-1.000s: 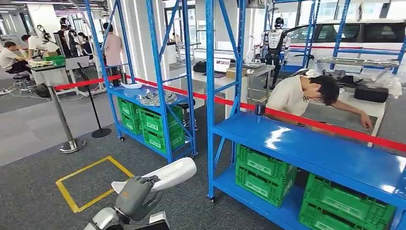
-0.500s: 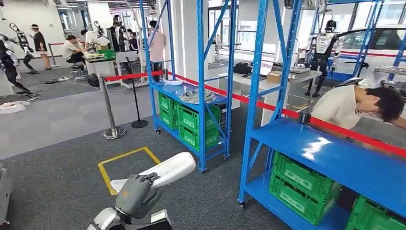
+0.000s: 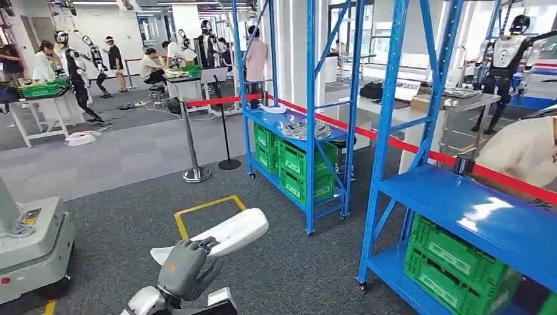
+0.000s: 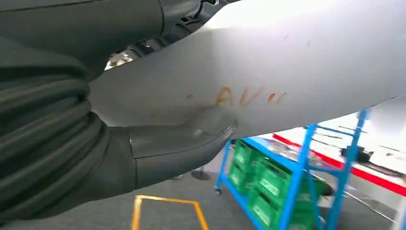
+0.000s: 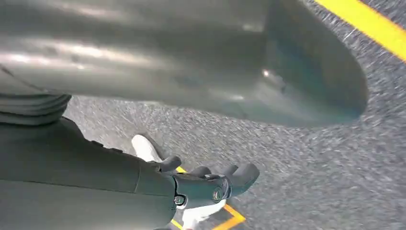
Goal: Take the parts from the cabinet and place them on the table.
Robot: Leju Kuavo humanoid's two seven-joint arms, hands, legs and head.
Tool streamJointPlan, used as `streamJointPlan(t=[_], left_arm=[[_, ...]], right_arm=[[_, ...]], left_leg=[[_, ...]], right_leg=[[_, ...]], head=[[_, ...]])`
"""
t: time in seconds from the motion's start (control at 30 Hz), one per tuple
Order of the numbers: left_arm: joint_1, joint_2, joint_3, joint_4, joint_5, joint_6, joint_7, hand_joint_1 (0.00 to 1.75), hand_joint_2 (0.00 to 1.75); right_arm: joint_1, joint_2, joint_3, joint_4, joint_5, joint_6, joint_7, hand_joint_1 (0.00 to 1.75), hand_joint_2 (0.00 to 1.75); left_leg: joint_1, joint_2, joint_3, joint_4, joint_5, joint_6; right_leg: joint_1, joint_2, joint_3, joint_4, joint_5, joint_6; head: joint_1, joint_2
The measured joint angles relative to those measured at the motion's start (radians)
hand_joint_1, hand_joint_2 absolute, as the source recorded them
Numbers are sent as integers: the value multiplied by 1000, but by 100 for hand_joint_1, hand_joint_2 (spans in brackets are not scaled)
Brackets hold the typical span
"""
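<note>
My left hand (image 3: 182,266) grips a long white rounded part (image 3: 230,235) low in the head view, its tip pointing up and to the right. In the left wrist view the thumb (image 4: 182,148) presses under the white part (image 4: 268,72), which bears faint orange letters. My right hand (image 5: 210,184) hangs over the grey carpet with its dark fingers curled, close under a large smooth grey surface (image 5: 191,72); I cannot tell whether it holds that. A blue cabinet rack (image 3: 310,131) stands ahead, with metal parts (image 3: 305,129) on its shelf.
A second blue rack (image 3: 486,216) with green crates (image 3: 453,262) stands close on the right. A person (image 3: 525,151) bends behind it. A yellow floor square (image 3: 205,209), a stanchion with red rope (image 3: 196,172) and a grey wheeled base (image 3: 33,243) are to the left.
The camera has swung to the left, so the racks and the person slid right in the picture. My left hand and the white part keep the same place in the picture.
</note>
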Motion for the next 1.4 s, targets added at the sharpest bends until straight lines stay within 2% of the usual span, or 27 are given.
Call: streamJointPlan(t=[0.03,0.17,0.2,0.23,0.27,0.37,0.43,0.5,0.53,0.57,0.67,0.7,0.73,0.77,0.87,0.9,0.93,1.0,1.03,1.07,1.1,1.13,1.2,1.23,1.3,1.37,1.4], left_arm=[[0,2,2,-6,0,0,0,175,175],[5,11,12,-17,1,0,-4,175,175],[8,11,14,-23,1,0,-6,175,175],[6,14,18,-26,2,0,-5,175,175],[6,12,22,-28,2,0,-6,175,175],[24,9,22,-28,2,0,-6,175,175],[36,9,22,-29,2,-2,-6,175,175],[38,9,22,-34,2,-3,-6,175,175],[38,8,22,-36,2,-3,-6,175,175],[37,8,22,-37,2,-3,-6,175,175],[43,7,23,-41,2,-14,-6,175,175],[45,7,23,-44,2,-19,-6,175,175],[43,7,23,-46,2,-19,-6,175,175],[39,7,23,-47,2,-19,-6,175,175],[47,4,23,-48,2,-21,-6,175,175],[51,4,23,-47,1,-21,-6,175,175],[53,4,23,-47,-2,-23,-6,175,175],[51,5,23,-47,-2,-24,-6,175,175],[49,5,23,-47,-2,-24,-6,175,175],[49,3,23,-47,-2,-26,-6,175,175],[44,0,23,-46,-3,-34,-6,175,175],[45,-6,23,-46,-3,-36,-6,175,175],[43,-5,23,-46,-3,-36,-6,175,175],[44,-10,23,-47,-3,-36,-6,175,175],[28,-20,23,-47,-4,-36,-5,175,175],[33,-32,23,-47,-7,-37,-6,175,175],[37,-32,23,-46,-7,-39,-6,175,175]], right_arm=[[1,0,0,0,3,0,1,0,0],[0,0,0,0,9,-2,8,0,0],[-3,0,0,0,10,-2,10,0,0],[-3,0,0,0,12,-3,10,0,0],[-2,-1,0,0,13,-3,12,0,0],[2,-3,0,0,15,-5,22,0,0],[5,-5,0,0,16,-10,22,0,0],[6,-6,0,0,18,-11,22,0,0],[9,-6,0,0,18,-11,22,0,0],[8,-6,0,0,19,-11,23,0,0],[8,-6,0,0,20,-13,23,0,0],[9,-6,0,0,20,-13,21,0,0],[9,-6,0,0,21,-13,20,0,0],[9,-6,0,0,20,-13,19,0,0],[9,-6,0,0,20,-13,19,0,0],[9,-7,0,0,20,-13,19,0,0],[9,-7,0,0,20,-13,19,0,0],[9,-7,0,0,19,-13,19,0,0],[12,-5,0,0,18,-13,18,0,0],[12,0,0,2,17,-12,18,0,0],[10,-3,0,2,17,-14,16,0,0],[9,-3,0,2,16,-14,17,0,0],[5,-1,0,2,15,-14,18,0,0],[6,-2,0,2,14,-15,17,0,0],[5,-1,-1,2,14,-16,15,0,0],[5,-2,-1,2,14,-16,15,0,0],[6,-4,-1,2,14,-16,15,0,0]], left_leg=[[-13,59,27,-58,-4,9],[-18,7,36,-79,-15,44],[-12,-3,58,-84,-6,50],[-11,-12,62,-83,-6,52],[-7,-24,63,-83,-7,55],[-6,-67,65,-82,-12,55],[-2,-98,69,-76,-23,50],[7,-124,78,-62,-41,37],[9,-133,77,-56,-51,29],[9,-147,77,-49,-56,21],[9,-163,88,-54,-55,2],[10,-150,83,-52,-61,-1],[4,-85,73,-18,-57,-4],[3,-51,39,39,-64,-6],[3,-37,-82,207,-136,-10],[3,-36,-102,218,-137,-8],[3,-35,-100,186,-104,-3],[-7,-24,-52,36,16,21],[-20,11,-33,-41,64,43],[-35,55,-37,-34,36,53],[-39,54,-25,-59,20,55],[-42,47,-24,-56,49,56],[-36,17,-11,-71,48,62],[-26,9,4,-84,52,59],[-17,-15,9,-89,49,66],[-14,-41,11,-88,44,67],[-12,-55,12,-85,41,64]], right_leg=[[3,-9,4,0,-4,5],[-3,-40,27,13,-2,33],[-4,-21,16,21,-13,39],[-10,30,9,45,-27,42],[-10,57,-20,102,-58,44],[-10,70,-143,294,-120,52],[-12,71,-152,251,-62,54],[-17,91,-90,84,48,59],[-23,131,-65,30,59,62],[-18,143,-67,17,2,53],[-11,116,-42,16,22,25],[-14,110,-27,11,21,18],[-12,101,-14,7,19,13],[-9,92,-5,4,14,6],[-2,61,15,3,-10,-5],[2,52,25,3,-19,-8],[5,45,37,3,-28,-9],[16,27,66,2,-48,-10],[16,19,72,-1,-57,-10],[18,7,79,-3,-61,-7],[16,0,75,-5,-64,0],[15,-14,80,-6,-70,7],[23,-40,102,-17,-80,21],[15,-8,101,-9,-90,23],[11,62,32,112,-133,34],[2,71,-70,264,-175,45],[-1,71,-106,299,-169,50]], head=[[0,0],[0,0],[1,0],[0,0],[1,0],[2,0],[2,0],[2,0],[1,0],[1,0],[-1,1],[-1,2],[-3,1],[-5,1],[-6,1],[-7,1],[-6,1],[-6,1],[-7,1],[-4,0],[-16,0],[-10,1],[-12,1],[-12,2],[-11,2],[-11,3],[-10,3]])
